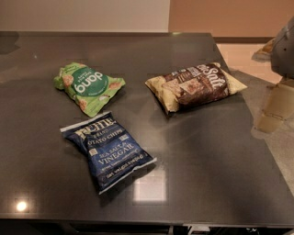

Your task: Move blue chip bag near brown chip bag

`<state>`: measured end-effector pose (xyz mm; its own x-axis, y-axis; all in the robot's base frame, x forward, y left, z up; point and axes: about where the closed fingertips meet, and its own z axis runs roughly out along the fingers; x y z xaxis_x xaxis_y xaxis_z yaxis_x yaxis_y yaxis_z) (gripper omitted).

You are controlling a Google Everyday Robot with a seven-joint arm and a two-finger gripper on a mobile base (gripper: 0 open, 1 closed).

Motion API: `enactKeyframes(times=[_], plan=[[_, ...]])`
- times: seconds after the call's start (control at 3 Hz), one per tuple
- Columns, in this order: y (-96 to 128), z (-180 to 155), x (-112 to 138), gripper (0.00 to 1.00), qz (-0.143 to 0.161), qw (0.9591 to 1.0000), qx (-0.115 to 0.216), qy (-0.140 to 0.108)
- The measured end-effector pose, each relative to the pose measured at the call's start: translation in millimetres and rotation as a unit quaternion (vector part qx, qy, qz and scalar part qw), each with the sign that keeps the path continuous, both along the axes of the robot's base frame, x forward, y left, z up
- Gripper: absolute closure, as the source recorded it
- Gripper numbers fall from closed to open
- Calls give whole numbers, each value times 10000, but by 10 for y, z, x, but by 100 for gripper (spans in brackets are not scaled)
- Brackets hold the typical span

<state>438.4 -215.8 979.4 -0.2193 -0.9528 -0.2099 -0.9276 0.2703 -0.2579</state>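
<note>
Blue bag (109, 150) lies flat at the front left of the dark table (206, 174), just below the green bag (88, 87); the brown bag (195, 86) lies apart, up and to the right. The gripper (285, 50) hangs at the right edge, touching no bag; it is fully open.

Glossy dark countertop (206, 183), cream wall (82, 13), tan floor (239, 55).

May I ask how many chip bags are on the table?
3, none hidden: green bag back left, brown chip bag back right, blue chip bag front left; claw at right edge.
</note>
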Motion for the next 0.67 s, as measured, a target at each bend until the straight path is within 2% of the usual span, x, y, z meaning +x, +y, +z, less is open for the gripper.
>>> enactKeyframes(times=[0.33,0.67], plan=[[0,0,0,0,0,10000,0,-1],[155,19,34,0,26,10000,16,-8]])
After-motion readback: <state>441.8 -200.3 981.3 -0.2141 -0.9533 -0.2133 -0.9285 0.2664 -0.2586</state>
